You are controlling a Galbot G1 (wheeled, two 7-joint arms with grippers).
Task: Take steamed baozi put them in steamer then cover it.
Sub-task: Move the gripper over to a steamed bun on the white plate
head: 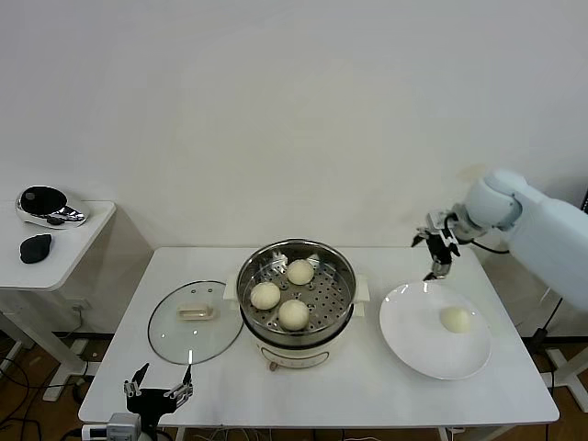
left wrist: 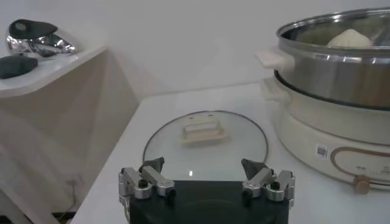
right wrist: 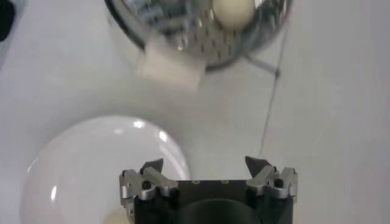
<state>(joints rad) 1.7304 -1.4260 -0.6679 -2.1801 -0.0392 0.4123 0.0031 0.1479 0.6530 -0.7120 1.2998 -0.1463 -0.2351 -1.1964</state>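
The steamer (head: 303,353) stands mid-table, and three steamed baozi (head: 293,314) lie on its perforated tray. A fourth baozi (head: 455,319) rests on the white plate (head: 413,342) to its right. The glass cover (head: 175,338) lies flat on the table left of the steamer, handle up. My right gripper (head: 439,250) hovers open and empty above the plate's far edge. In its wrist view it (right wrist: 205,164) looks down on the plate (right wrist: 85,170) and the steamer (right wrist: 170,64). My left gripper (head: 158,391) waits open at the table's front left corner. In its wrist view it (left wrist: 204,168) faces the cover (left wrist: 205,149) and the steamer (left wrist: 341,67).
A low side table (head: 64,257) at the far left carries a chrome and black device (head: 50,207) and a dark object (head: 35,247). The table's back edge runs beyond the steamer. A wall rises close behind the table.
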